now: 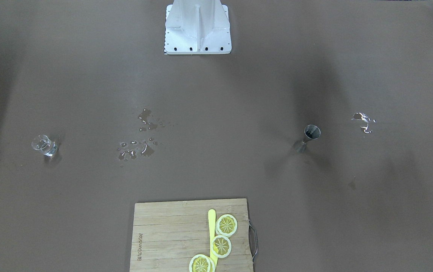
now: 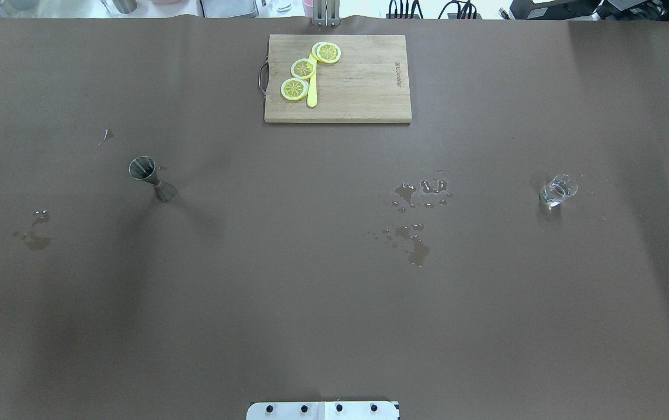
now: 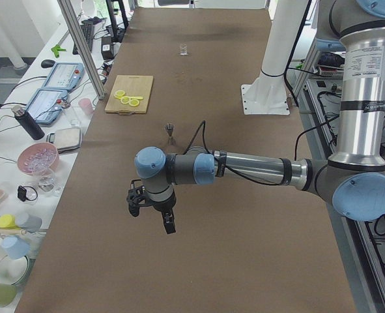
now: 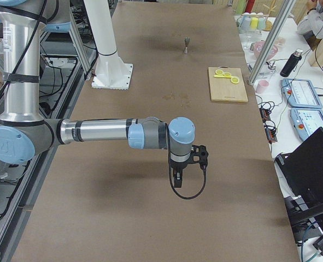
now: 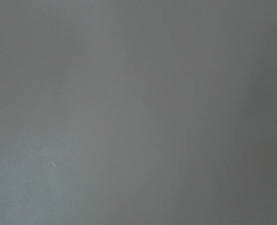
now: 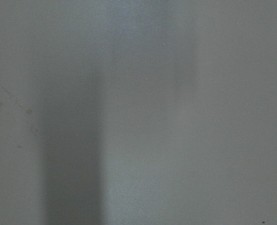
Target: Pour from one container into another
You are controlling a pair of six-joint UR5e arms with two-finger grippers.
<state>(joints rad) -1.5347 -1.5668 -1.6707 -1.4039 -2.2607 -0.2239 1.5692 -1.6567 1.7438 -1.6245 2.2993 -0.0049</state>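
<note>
A steel jigger (image 2: 152,178) stands upright on the robot's left half of the brown table, also seen in the front view (image 1: 307,139). A small clear glass (image 2: 557,190) holding a little water stands on the right half (image 1: 45,145). Neither arm appears in the overhead or front views. The left gripper (image 3: 152,218) hangs above bare table, well short of the jigger (image 3: 170,133). The right gripper (image 4: 183,172) hangs above bare table too. The left one is open; I cannot tell whether the right one is open or shut. Both wrist views show only table surface.
A wooden cutting board (image 2: 363,87) with lemon slices (image 2: 303,68) and a yellow knife lies at the far middle edge. Water puddles (image 2: 416,221) lie between centre and glass, and smaller ones (image 2: 34,233) at the left. The robot's white base (image 1: 197,26) stands at the middle of the near edge.
</note>
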